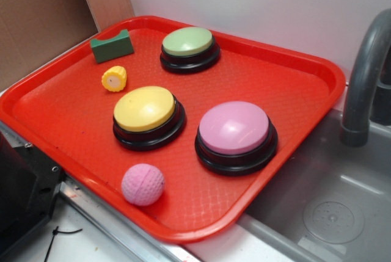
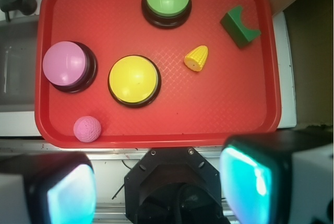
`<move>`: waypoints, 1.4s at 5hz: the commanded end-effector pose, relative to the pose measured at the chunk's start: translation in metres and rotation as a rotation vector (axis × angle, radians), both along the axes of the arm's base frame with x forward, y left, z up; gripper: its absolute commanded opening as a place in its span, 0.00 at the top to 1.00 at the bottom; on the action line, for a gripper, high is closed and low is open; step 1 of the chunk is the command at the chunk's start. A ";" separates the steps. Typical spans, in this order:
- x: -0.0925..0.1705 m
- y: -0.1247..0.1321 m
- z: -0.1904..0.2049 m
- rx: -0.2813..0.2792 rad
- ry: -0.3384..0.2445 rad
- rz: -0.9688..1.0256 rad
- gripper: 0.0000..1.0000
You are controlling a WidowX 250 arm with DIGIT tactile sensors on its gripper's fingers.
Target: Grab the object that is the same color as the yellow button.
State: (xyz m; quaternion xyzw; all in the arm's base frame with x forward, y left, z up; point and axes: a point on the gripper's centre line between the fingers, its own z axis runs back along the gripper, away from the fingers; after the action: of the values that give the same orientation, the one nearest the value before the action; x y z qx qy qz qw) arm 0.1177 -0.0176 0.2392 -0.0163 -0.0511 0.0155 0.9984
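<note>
- Red tray (image 1: 293,60) on counter, beside grey sink (image 1: 342,207).
- Corn chunk (image 2: 197,58) on tray, just beside yellow button (image 2: 134,80), nearer green block (image 2: 239,26).
- Gripper (image 2: 156,182) fingers spread, holding nothing, above tray edge.

The blurred fingers (image 2: 68,192) are cut off by the wrist view's bottom edge.

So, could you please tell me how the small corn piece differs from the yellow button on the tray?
The corn piece is far smaller than the yellow button. Its sides are bumpy with kernels, while the button's dome is smooth. The corn piece lies on its side, showing a pale end face with an orange ring; the button sits upright on a black base. Both are yellow and rest on the red tray, close together but apart.
</note>
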 end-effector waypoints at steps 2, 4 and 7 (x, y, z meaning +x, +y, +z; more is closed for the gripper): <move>0.008 0.014 -0.008 0.047 0.006 0.184 0.00; 0.027 0.049 -0.031 0.004 -0.064 0.565 0.00; 0.078 0.088 -0.109 -0.009 -0.172 1.010 0.00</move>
State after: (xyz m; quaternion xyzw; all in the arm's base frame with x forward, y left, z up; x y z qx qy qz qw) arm 0.1975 0.0677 0.1192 0.0107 -0.1166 0.4975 0.8595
